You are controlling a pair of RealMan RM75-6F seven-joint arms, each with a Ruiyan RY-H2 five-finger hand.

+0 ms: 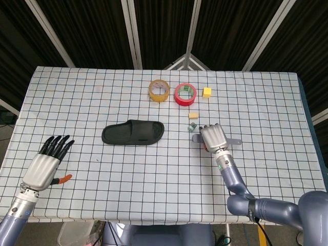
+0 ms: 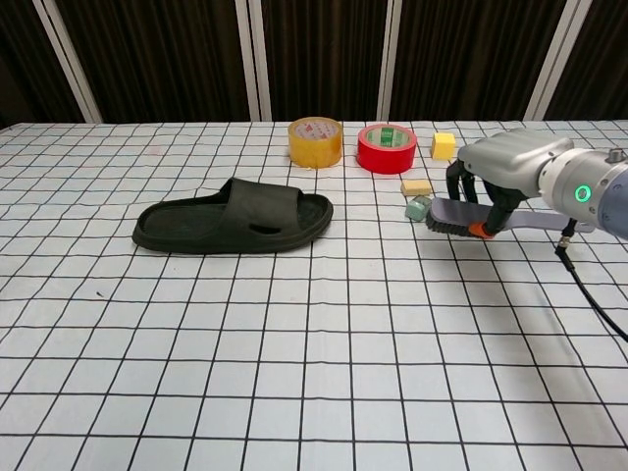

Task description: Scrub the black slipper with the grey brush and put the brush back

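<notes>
While the left hand (image 1: 43, 163) is being held low at the lower left of the head view, its dark fingers are being spread apart above the checked tablecloth (image 1: 128, 169), and nothing is being held in it; it is not being caught by the chest view. Just right of it, a small orange tip is being shown beside the palm.

Toward the middle of the head view, the black slipper (image 1: 133, 132) is lying flat on the cloth, its length running left to right and well apart from both hands. In the chest view the same slipper (image 2: 235, 216) is being seen left of centre, sole down, with the open strap toward the right end.

Along the upper middle of the head view, a yellow tape roll (image 1: 159, 90) and a red tape roll (image 1: 185, 94) are being seen side by side, with a yellow block (image 1: 207, 92) just right of them. Below those, a pale block (image 1: 193, 116) and a small green block (image 1: 192, 126) are lying near each other.

At the right of centre, the right hand (image 1: 213, 138) is being closed around the grey brush (image 2: 461, 217), whose bristled head is being held down at the cloth just beside the green block in the chest view, with the handle sticking out to the right past the fingers (image 2: 506, 204).
</notes>
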